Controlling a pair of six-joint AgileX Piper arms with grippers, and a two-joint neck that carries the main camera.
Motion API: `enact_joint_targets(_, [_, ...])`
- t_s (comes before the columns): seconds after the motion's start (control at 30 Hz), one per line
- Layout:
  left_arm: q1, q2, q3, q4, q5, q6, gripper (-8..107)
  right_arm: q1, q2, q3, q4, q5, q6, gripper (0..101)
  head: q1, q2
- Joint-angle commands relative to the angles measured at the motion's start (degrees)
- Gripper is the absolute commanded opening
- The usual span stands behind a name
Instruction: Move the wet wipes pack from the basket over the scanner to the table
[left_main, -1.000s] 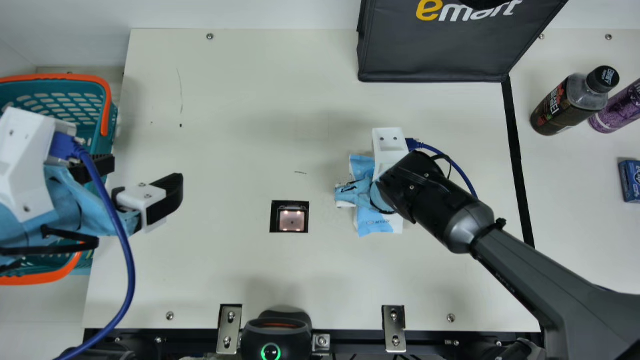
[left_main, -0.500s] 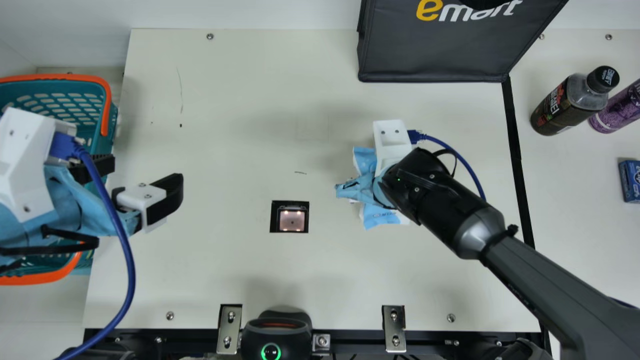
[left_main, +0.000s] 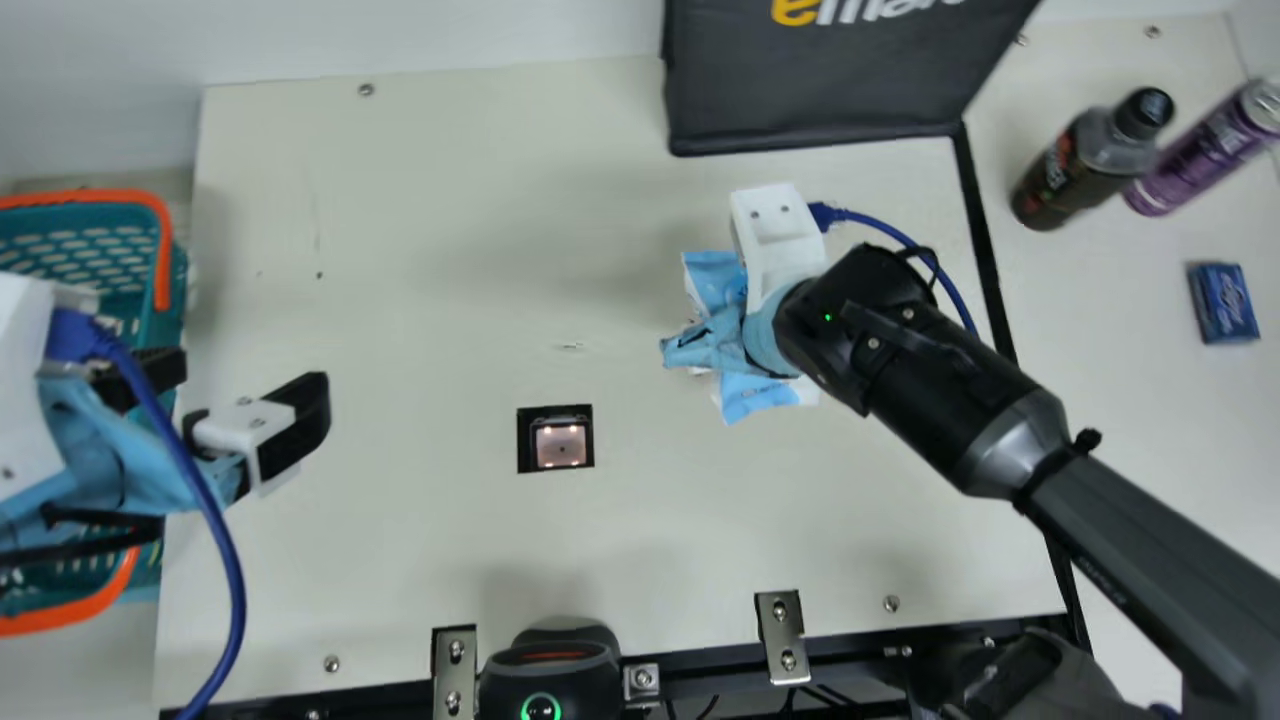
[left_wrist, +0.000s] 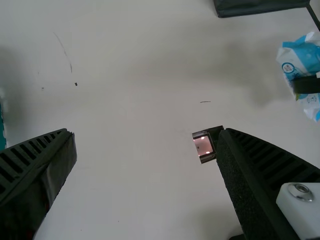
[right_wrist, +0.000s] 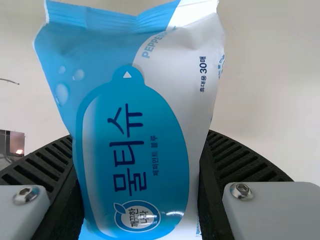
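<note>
right wrist: my right gripper (right_wrist: 140, 141) pinches wipes pack (right_wrist: 130, 110); soft wrap could slip if grip slackens | main: wipes pack 2 o'clock of scanner window (left_main: 562, 443), cream table (left_main: 400, 550), bag (left_main: 810, 95) 1 o'clock, basket (left_main: 85, 197) 9 o'clock, pale wall (left_main: 400, 40) behind | left wrist: my left gripper (left_wrist: 146, 132) wide, empty

One scanner (left_main: 561, 444), and counting around it! To its left, one basket (left_main: 60, 240). To its right, one wet wipes pack (left_main: 755, 395), then farther out one bottle (left_main: 1065, 175), one purple can (left_main: 1195, 158), one blue box (left_main: 1224, 302). Beyond it, rightward, one black bag (left_main: 820, 80)!
</note>
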Motion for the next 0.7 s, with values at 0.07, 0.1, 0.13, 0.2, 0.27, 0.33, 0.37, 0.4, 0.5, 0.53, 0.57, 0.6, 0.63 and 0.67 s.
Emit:
enact_joint_targets(0.07, [0.00,0.00,0.00,0.00,0.00,0.00,90,-5.86,-4.03,3.04,5.04,-2.87,-8.00,0,-1.75,-7.96])
enact_joint_targets(0.1, [0.00,0.00,0.00,0.00,0.00,0.00,90,-7.36,-5.02,3.87,6.41,-3.46,-9.99,0,-1.75,-9.29])
enact_joint_targets(0.13, [0.00,0.00,0.00,0.00,0.00,0.00,90,-9.06,-6.05,4.73,8.15,-4.01,-12.27,0,-1.75,-10.59])
enact_joint_targets(0.2, [0.00,0.00,0.00,0.00,0.00,0.00,90,-12.65,-8.09,6.41,11.57,-4.81,-16.82,0,-1.75,-10.59])
enact_joint_targets(0.27, [0.00,0.00,0.00,0.00,0.00,0.00,90,-16.73,-10.06,8.01,15.17,-5.13,-21.69,0,-1.75,-10.59])
enact_joint_targets(0.33, [0.00,0.00,0.00,0.00,0.00,0.00,90,-21.22,-11.83,9.50,18.58,-5.01,-26.56,0,-1.75,-10.59])
enact_joint_targets(0.37, [0.00,0.00,0.00,0.00,0.00,0.00,90,-23.55,-12.57,10.13,20.14,-4.77,-28.96,0,-1.75,-10.59])
enact_joint_targets(0.4, [0.00,0.00,0.00,0.00,0.00,0.00,90,-25.79,-13.36,10.82,21.39,-4.52,-31.09,0,-1.75,-10.59])
enact_joint_targets(0.5, [0.00,0.00,0.00,0.00,0.00,0.00,90,-33.14,-15.01,12.28,24.39,-3.36,-37.59,0,-1.75,-10.59])
enact_joint_targets(0.53, [0.00,0.00,0.00,0.00,0.00,0.00,90,-35.70,-15.35,12.65,25.11,-2.94,-39.74,0,-1.75,-10.59])
enact_joint_targets(0.57, [0.00,0.00,0.00,0.00,0.00,0.00,90,-38.22,-15.59,12.96,25.88,-2.55,-41.87,0,-1.75,-10.59])
enact_joint_targets(0.6, [0.00,0.00,0.00,0.00,0.00,0.00,90,-40.49,-15.80,13.25,26.27,-2.22,-43.66,0,-1.75,-10.59])
enact_joint_targets(0.63, [0.00,0.00,0.00,0.00,0.00,0.00,90,-42.91,-15.82,13.46,26.65,-1.96,-45.69,0,-1.75,-10.59])
enact_joint_targets(0.67, [0.00,0.00,0.00,0.00,0.00,0.00,90,-45.23,-15.73,13.61,27.09,-1.81,-47.65,0,-1.75,-10.59])
